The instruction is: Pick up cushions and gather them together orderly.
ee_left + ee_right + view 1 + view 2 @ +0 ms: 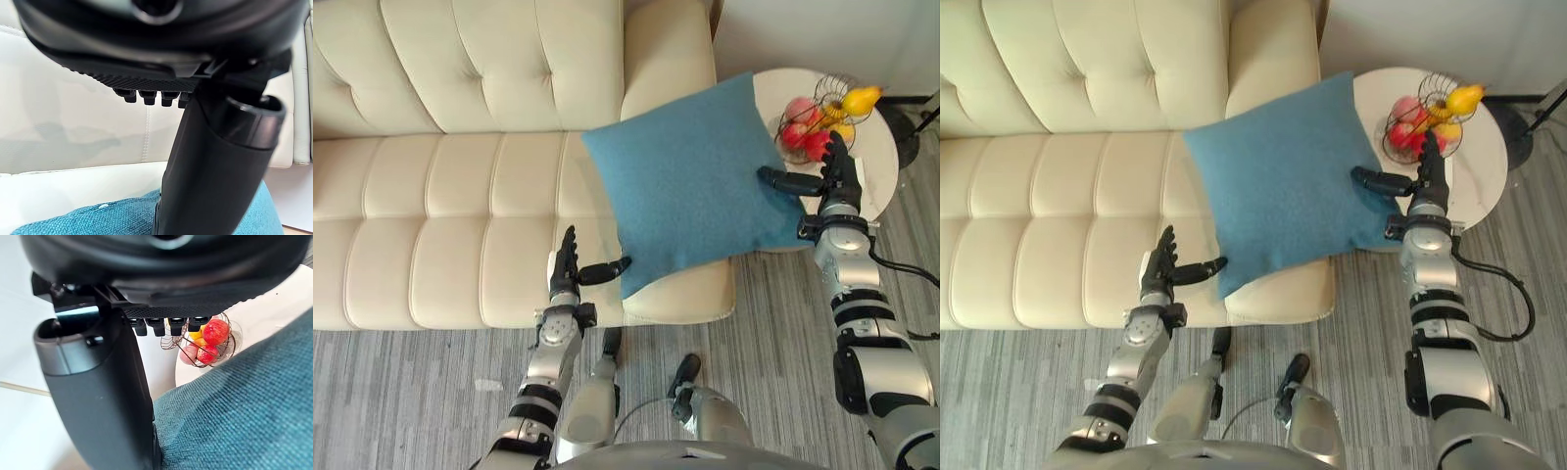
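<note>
Pressure is everything: blue cushion [690,181] spans between left hand [564,279] and right hand [837,176], both with fingers straight, only thumbs laid on its fabric. Squeeze inward evenly and lift level, minding the fruit basket [824,96] just past the right hand's fingers.

The cushion [690,176] is lying across the sofa's [460,196] right end; rightward, a fruit basket [822,117] is sitting on the table [879,168].

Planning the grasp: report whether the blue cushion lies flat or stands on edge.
Flat: the blue cushion faces broadside up, left hand and right hand at opposite corners.
</note>
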Robot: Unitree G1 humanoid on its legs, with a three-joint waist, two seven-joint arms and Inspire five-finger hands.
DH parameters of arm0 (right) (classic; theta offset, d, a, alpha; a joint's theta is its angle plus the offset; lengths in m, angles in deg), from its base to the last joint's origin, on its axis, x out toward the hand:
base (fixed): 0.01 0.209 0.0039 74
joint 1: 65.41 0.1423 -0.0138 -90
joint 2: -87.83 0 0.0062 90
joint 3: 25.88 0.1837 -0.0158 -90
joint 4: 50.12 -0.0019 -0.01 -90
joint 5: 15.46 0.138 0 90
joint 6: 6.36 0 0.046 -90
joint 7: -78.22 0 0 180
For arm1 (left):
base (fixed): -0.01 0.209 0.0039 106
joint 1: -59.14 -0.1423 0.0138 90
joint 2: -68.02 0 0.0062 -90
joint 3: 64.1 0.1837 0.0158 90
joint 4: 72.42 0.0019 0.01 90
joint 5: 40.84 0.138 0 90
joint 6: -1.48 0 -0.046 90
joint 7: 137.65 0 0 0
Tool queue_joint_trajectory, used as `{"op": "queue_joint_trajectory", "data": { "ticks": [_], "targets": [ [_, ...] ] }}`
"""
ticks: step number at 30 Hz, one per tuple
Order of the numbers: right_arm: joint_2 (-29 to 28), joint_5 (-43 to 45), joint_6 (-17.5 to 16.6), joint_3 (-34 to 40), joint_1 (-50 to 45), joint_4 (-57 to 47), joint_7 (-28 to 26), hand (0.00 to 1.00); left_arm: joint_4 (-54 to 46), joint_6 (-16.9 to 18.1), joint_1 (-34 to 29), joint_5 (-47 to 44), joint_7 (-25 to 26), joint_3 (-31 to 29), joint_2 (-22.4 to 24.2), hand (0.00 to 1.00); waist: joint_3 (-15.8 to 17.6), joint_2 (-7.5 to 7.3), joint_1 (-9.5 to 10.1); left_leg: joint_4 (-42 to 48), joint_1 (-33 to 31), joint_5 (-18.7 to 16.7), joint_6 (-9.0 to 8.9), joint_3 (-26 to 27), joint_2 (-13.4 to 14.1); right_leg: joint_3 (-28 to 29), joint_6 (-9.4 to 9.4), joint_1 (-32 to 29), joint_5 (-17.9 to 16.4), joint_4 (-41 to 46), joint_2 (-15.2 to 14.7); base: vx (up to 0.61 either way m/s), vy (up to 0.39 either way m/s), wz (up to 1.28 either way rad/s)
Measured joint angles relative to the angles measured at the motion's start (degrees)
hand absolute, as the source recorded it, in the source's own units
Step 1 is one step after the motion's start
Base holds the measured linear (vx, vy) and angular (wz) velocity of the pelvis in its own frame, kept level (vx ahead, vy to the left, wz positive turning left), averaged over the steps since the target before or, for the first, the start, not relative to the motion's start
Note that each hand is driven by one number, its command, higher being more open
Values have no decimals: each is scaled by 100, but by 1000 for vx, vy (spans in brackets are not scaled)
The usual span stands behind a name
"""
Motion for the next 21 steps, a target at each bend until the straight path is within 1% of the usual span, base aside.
{"op": "queue_joint_trajectory", "data": {
  "ticks": [3,6,7,9,11,12,13,14,17,21],
  "targets": [
    [-45,188,2,-2,344,198,155,100,0,1,341,-26,90,152,-43,100,207,9,44,0,-115,48,1,27,4,49,-30,-209,-20,177,-39,-61,-11,-6],
    [-187,441,3,-16,543,354,274,100,13,3,619,-209,169,289,-47,100,272,12,85,0,-294,109,-35,41,24,96,-57,-471,-36,340,-60,-50,-22,-6],
    [-296,478,3,-16,644,455,324,100,33,3,736,-242,224,394,-73,100,344,7,87,0,-306,125,-45,53,35,117,-74,-512,-47,386,-58,-39,-28,-7],
    [-402,487,2,-76,694,554,383,100,70,3,877,-250,256,454,-89,100,366,5,91,1,-363,151,-58,59,50,145,-120,-630,-78,512,-65,-55,-49,-4],
    [-553,486,-24,-106,730,558,433,100,228,3,1200,-325,328,505,-126,100,454,10,90,1,-438,211,-97,59,82,173,-174,-775,-118,671,-66,-65,-77,-3],
    [-601,486,-27,-116,747,561,458,0,326,2,1349,-337,375,588,-172,100,483,4,89,1,-476,237,-103,63,96,186,-212,-857,-147,765,-73,-51,-60,-3],
    [-625,486,-38,-115,752,562,471,0,377,1,1435,-337,380,609,-178,100,508,4,89,0,-489,254,-112,62,104,188,-227,-889,-159,813,-74,-66,-84,-3],
    [-701,485,-74,-115,762,561,495,0,402,1,1526,-335,421,608,-178,0,548,-13,82,0,-511,274,-123,64,114,203,-236,-962,-202,929,-88,-51,-72,0],
    [-773,483,-169,-149,762,550,523,0,423,1,1736,-335,528,651,-179,0,627,-39,75,0,-597,329,-158,53,135,208,-284,-1156,-305,1207,-128,-74,-105,1],
    [-898,468,-268,-245,714,534,534,0,428,1,1903,-370,636,668,-266,0,693,-130,58,-2,-658,381,-205,70,171,250,-347,-1360,-431,1539,-163,-55,-113,-2]
  ]
}}
